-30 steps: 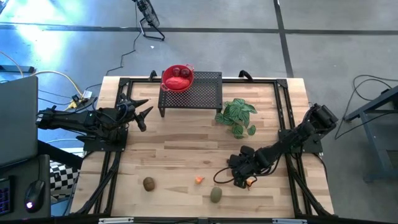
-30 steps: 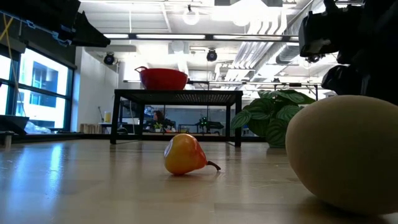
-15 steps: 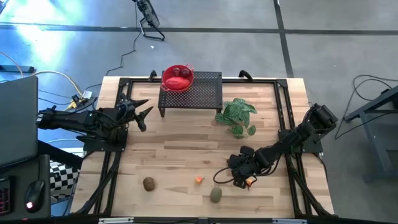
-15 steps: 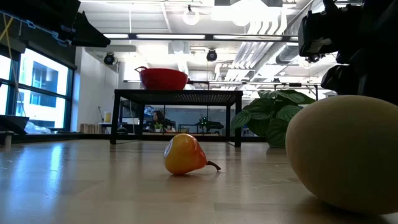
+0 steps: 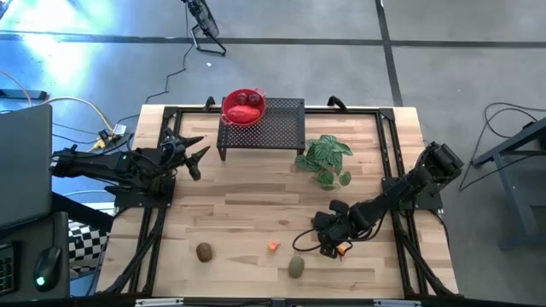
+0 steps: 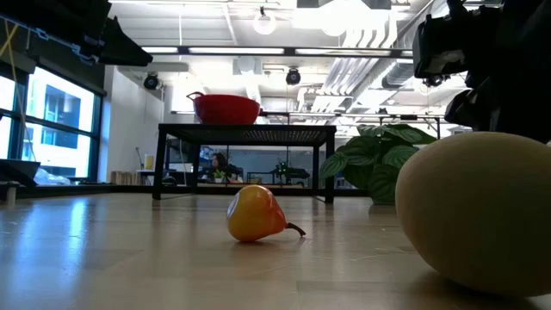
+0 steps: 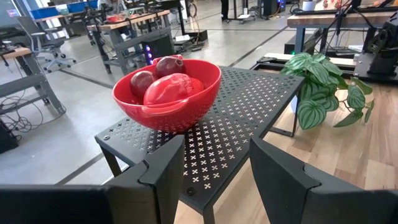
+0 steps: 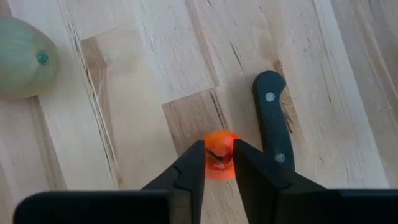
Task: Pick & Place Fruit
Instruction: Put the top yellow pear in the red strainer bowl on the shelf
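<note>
Right hand (image 8: pixel 217 163) low at near-right worktop (image 5: pixel 247 200), fingers closed around orange fruit (image 8: pixel 219 163) beside knife (image 8: pixel 272 118). Left hand (image 7: pixel 214 165) half open, empty, facing bowl (image 7: pixel 166 93).

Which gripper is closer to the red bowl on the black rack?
Left. The left gripper hovers open just beside the rack, facing the red bowl. The right gripper is far across the table, low at the near edge, closing around a tiny orange fruit.
</note>
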`<action>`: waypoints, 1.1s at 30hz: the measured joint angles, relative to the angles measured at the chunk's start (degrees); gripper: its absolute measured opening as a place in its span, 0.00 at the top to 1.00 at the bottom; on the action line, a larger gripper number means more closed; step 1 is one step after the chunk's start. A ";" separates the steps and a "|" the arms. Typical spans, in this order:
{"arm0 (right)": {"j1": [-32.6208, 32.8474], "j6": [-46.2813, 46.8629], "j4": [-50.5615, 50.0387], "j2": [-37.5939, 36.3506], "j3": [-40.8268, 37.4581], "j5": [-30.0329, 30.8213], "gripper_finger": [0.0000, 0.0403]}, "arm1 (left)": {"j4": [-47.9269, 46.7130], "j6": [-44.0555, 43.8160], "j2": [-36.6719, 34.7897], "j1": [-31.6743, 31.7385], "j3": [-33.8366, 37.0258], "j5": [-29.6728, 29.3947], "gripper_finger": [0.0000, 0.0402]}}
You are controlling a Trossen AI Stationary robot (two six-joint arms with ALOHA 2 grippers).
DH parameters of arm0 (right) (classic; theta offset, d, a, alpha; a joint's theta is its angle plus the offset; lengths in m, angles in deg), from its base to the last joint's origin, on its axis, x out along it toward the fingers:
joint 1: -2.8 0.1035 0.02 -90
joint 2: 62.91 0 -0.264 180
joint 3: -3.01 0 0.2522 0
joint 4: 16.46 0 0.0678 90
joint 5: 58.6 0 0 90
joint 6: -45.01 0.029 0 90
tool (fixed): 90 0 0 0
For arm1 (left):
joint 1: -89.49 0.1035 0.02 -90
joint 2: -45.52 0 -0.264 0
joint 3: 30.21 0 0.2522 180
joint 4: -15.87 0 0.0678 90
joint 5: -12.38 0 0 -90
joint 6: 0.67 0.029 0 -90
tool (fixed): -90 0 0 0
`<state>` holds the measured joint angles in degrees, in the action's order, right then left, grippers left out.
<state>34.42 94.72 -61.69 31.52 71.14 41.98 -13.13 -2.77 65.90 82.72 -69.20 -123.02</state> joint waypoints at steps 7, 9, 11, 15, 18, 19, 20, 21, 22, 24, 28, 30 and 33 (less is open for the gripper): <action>0.00 0.00 0.00 0.00 0.00 -0.02 0.90 | 0.00 0.04 -0.02 0.00 0.01 0.00 0.56; 0.00 0.00 -0.01 0.00 0.00 -0.02 0.93 | 0.01 0.04 -0.02 0.01 0.02 0.00 0.56; 0.00 0.00 0.00 -0.01 0.00 -0.03 0.96 | 0.00 0.04 -0.01 0.02 0.00 -0.01 0.56; 0.00 0.16 -0.02 -0.02 0.00 -0.17 0.98 | 0.00 0.07 0.00 0.02 0.02 0.00 0.56; 0.00 0.20 -0.01 -0.02 0.00 -0.22 0.99 | 0.02 0.07 0.00 0.01 0.02 -0.01 0.56; 0.00 0.20 0.00 -0.02 0.00 -0.22 0.99 | 0.02 0.07 0.00 0.01 0.00 -0.02 0.56; 0.00 0.20 0.00 -0.02 0.00 -0.24 0.99 | 0.02 0.07 0.00 0.00 0.02 0.00 0.56; 0.00 0.20 0.00 -0.02 0.00 -0.26 0.99 | 0.02 0.07 -0.02 0.02 0.02 -0.02 0.56; 0.00 0.20 0.02 -0.02 0.00 -0.26 0.99 | 0.02 0.07 0.00 0.01 0.01 -0.02 0.56; 0.00 0.20 0.04 -0.46 0.00 -0.26 0.99 | 0.02 0.07 -0.02 0.00 0.01 0.00 0.56; -0.26 0.17 0.38 -2.98 0.00 0.23 0.99 | 0.02 0.07 -0.02 0.00 0.01 -0.01 0.56; -0.28 0.17 0.52 -4.85 0.00 1.84 0.99 | 0.02 0.07 0.00 0.02 0.02 0.00 0.56; -0.60 0.17 0.74 -7.97 0.07 4.36 0.99 | 0.02 0.07 0.00 0.00 0.01 -0.02 0.56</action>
<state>33.82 94.90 -60.95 23.56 71.20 46.35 -13.11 -2.71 65.90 82.73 -69.18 -123.04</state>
